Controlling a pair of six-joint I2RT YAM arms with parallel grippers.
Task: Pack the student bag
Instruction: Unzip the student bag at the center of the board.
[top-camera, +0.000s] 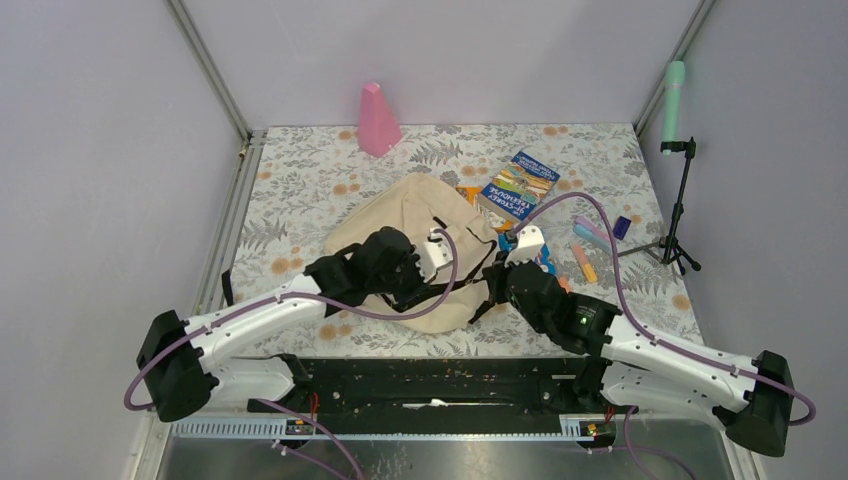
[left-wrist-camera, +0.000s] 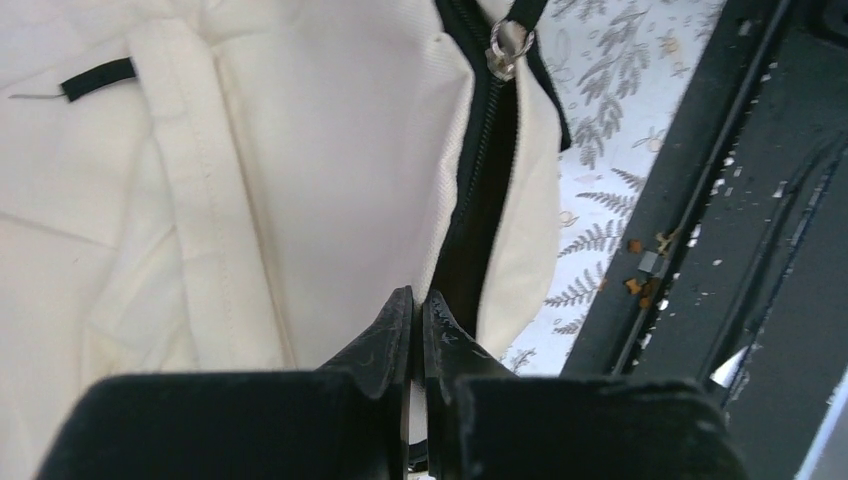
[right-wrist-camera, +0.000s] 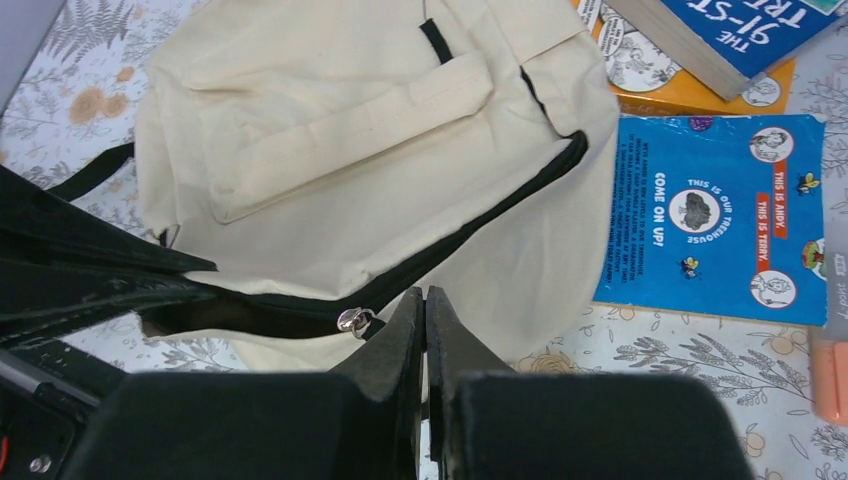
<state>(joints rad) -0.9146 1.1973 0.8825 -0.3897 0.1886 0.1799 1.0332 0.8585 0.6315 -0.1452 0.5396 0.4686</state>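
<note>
Left gripper (left-wrist-camera: 418, 300): you had its jaws pinched shut at the opening of the bag (left-wrist-camera: 300, 150).
Right gripper (right-wrist-camera: 424, 295): you had its jaws shut, just beside the zip pull (right-wrist-camera: 355, 322).

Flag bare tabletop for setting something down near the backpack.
Bare floral tabletop left of the beige fabric backpack, nearer than the pink cone; a smaller strip along the far edge between that cone and the blue paperback book. Crowded right of the backpack: that book, a blue booklet and pastel markers.

White arms (top-camera: 250, 312), black joints (top-camera: 380, 262), purple cables (top-camera: 580, 195), black jaws.
</note>
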